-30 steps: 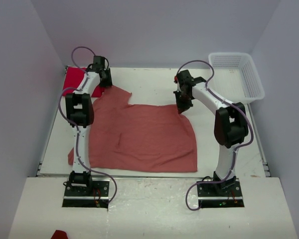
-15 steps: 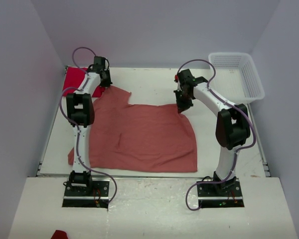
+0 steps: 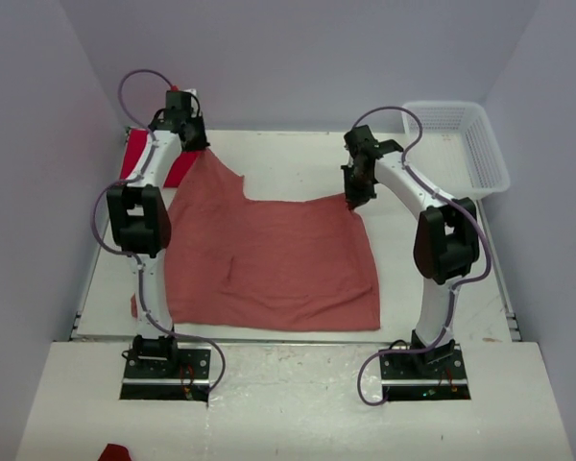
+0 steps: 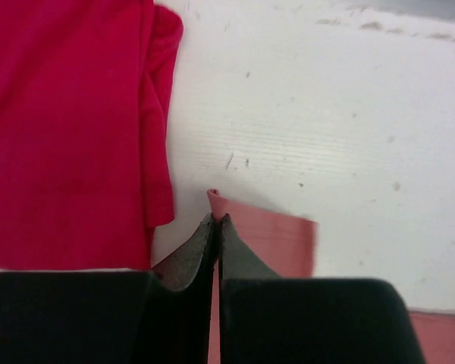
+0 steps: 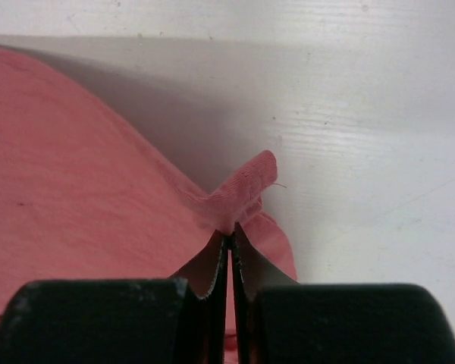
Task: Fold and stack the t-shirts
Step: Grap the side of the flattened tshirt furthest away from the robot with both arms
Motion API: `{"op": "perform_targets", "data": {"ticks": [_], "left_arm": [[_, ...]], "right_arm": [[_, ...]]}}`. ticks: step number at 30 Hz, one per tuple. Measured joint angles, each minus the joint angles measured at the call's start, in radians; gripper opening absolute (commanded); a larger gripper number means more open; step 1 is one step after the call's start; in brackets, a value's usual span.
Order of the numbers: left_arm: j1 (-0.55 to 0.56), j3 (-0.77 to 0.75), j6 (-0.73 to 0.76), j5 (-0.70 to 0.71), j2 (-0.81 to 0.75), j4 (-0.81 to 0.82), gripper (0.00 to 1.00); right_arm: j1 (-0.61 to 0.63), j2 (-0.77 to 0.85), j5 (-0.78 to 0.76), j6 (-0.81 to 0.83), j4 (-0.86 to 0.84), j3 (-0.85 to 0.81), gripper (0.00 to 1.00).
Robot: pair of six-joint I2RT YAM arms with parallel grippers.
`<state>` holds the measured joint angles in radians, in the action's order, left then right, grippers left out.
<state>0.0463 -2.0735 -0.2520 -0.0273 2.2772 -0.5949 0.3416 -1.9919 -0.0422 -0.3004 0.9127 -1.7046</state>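
The salmon-pink t-shirt (image 3: 269, 259) lies spread over the middle of the table. My left gripper (image 3: 194, 146) is shut on its far left corner (image 4: 262, 235), lifted a little off the table. My right gripper (image 3: 351, 200) is shut on its far right corner (image 5: 239, 199), the pinched edge bunched up above the fingertips. The bright red t-shirt (image 3: 142, 158) lies at the far left of the table, partly behind my left arm; in the left wrist view it (image 4: 68, 129) fills the left side, right beside my left gripper (image 4: 216, 221).
A white mesh basket (image 3: 458, 144) stands at the far right corner of the table. Purple walls close in on three sides. Bare white table (image 3: 298, 163) shows behind the pink shirt's far side edge.
My left gripper has moved up, lifting the pink shirt's far left corner. My right gripper has shifted slightly back, and the far edge is stretched tighter.
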Motion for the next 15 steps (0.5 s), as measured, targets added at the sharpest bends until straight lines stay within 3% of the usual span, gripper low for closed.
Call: {"op": "perform_targets", "data": {"ticks": [7,15], "left_arm": [[0.0,-0.001,0.0,0.009,-0.172,-0.006,0.0],[0.0,0.001,-0.001,0.017,-0.192,-0.051,0.0]], "right_arm": [[-0.044,-0.007,-0.003,-0.006,0.064,-0.089,0.0],[-0.066,-0.057,0.0,0.006,0.107,-0.161,0.0]]}}
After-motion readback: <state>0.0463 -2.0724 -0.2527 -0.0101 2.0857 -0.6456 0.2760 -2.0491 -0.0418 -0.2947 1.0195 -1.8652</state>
